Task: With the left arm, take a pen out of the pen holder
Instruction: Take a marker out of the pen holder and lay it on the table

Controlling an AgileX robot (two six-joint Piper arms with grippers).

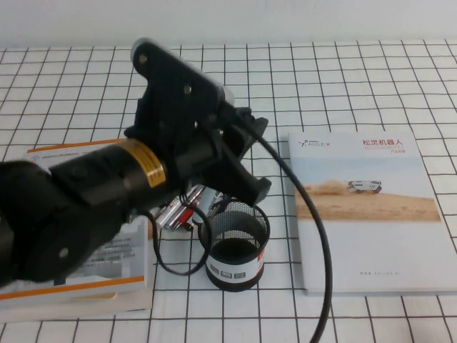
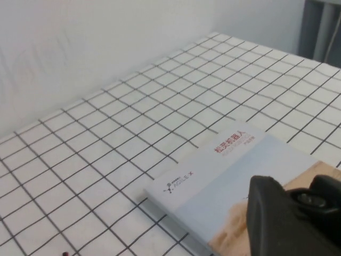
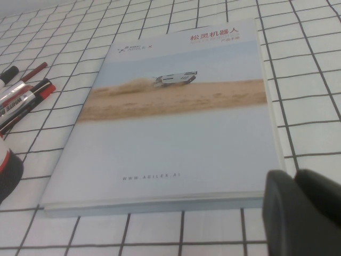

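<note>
The left end effector [image 1: 246,184] hangs just above the black mesh pen holder [image 1: 237,227], which stands on the gridded bench [image 1: 343,78] between an orange-edged book [image 1: 107,282] and a booklet [image 1: 368,207]. Whether it grips anything cannot be told. Silver and red pens [image 1: 178,211] lie on the bench behind the holder, toward the robot's left. The right end effector [image 3: 306,213] sits by the booklet's near edge, its state equally unclear.

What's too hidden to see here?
High view: the left arm hides most pens and whether the left end effector, at the holder, grips one.
Left wrist view: only the booklet shows; the holder falls outside it.
Right end effector: cut by the right wrist view's edge, beside the booklet; absent from high view.
</note>
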